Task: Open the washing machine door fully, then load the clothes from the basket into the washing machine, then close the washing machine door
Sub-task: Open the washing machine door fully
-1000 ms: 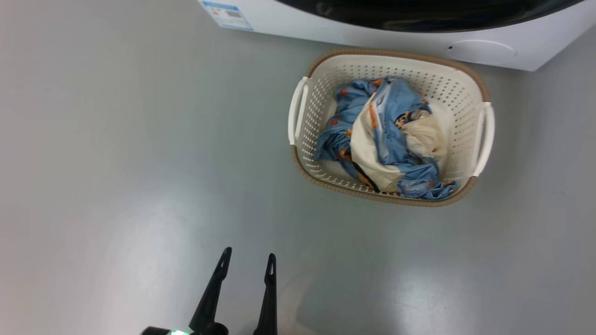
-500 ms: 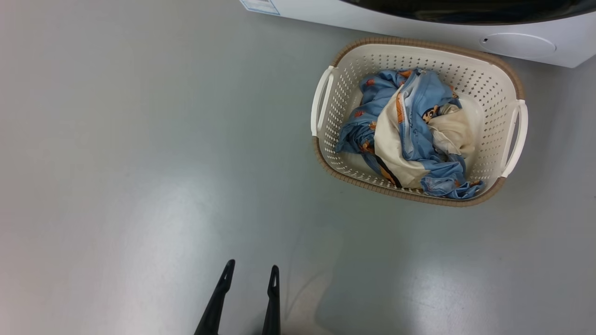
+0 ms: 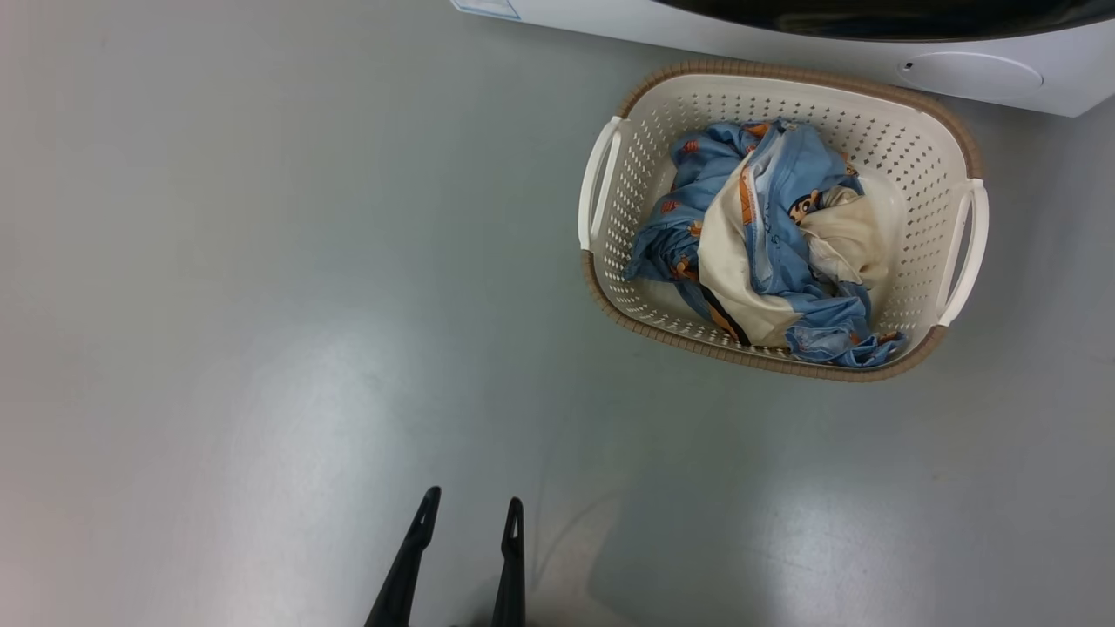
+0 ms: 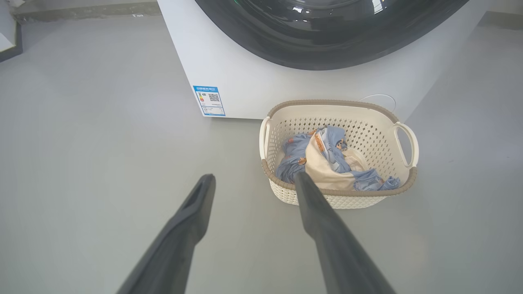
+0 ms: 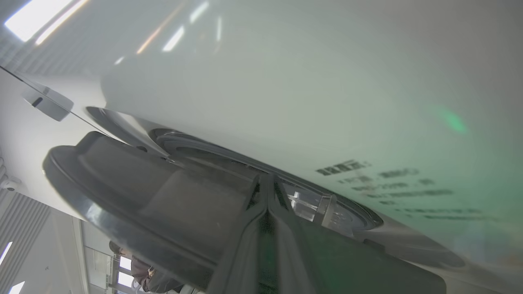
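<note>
I am holding the left gripper [image 4: 253, 179] low over the floor [image 3: 218, 305]. Its two long dark fingers are spread wide with nothing between them, ready for cloth rather than committed to anything. Ahead of it and off to its right, well apart, the basket [image 4: 339, 192] is sitting on the floor. It is cream plastic with perforated walls, a brown woven-look rim and a white loop handle at either end. The clothes [image 4: 327, 161] are lying crumpled inside it, soft light-blue fabric with small orange prints folded around plain cream cloth, one blue corner reaching the near rim. I judge the basket is standing there so that the lift into the machine is short. Just beyond it the washing machine [image 4: 245, 61] is rising as a smooth white box, and the washing machine door [image 4: 327, 32], glossy, black and bulging, is curving above.

I am working the right gripper [image 5: 267, 183] up at that door. Its fingers are pressed flat together, pinching nothing that I can make out, and their tip is lying right at the matt dark rim where it is meeting the white front. Whether the tip is touching I cannot tell. I am reading this as the door-opening step, with loading not yet begun.
</note>
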### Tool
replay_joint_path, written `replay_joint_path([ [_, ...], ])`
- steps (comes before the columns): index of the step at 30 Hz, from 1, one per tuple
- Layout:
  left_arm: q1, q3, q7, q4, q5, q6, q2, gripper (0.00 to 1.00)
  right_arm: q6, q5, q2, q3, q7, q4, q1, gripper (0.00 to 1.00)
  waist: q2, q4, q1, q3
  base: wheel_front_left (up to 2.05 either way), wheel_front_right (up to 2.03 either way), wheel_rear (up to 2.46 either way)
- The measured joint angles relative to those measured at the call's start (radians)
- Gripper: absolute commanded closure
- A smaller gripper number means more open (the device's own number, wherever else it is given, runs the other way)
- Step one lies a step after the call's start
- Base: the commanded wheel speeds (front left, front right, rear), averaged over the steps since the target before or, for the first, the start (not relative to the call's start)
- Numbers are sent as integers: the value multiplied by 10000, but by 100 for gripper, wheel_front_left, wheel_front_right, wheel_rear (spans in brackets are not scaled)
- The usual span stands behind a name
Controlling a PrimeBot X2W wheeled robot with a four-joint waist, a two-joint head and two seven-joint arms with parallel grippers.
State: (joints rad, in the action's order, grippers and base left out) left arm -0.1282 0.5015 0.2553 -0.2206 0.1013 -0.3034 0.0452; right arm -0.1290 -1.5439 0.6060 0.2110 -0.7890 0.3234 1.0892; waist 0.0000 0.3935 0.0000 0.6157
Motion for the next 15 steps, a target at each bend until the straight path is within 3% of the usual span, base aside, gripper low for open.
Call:
replay_joint_path([
  [15,-2,-109,0,67,0,15,0,0,0,-384,-81,-194,-738,-75,125,100,0,-219,0,55,0,0,0],
])
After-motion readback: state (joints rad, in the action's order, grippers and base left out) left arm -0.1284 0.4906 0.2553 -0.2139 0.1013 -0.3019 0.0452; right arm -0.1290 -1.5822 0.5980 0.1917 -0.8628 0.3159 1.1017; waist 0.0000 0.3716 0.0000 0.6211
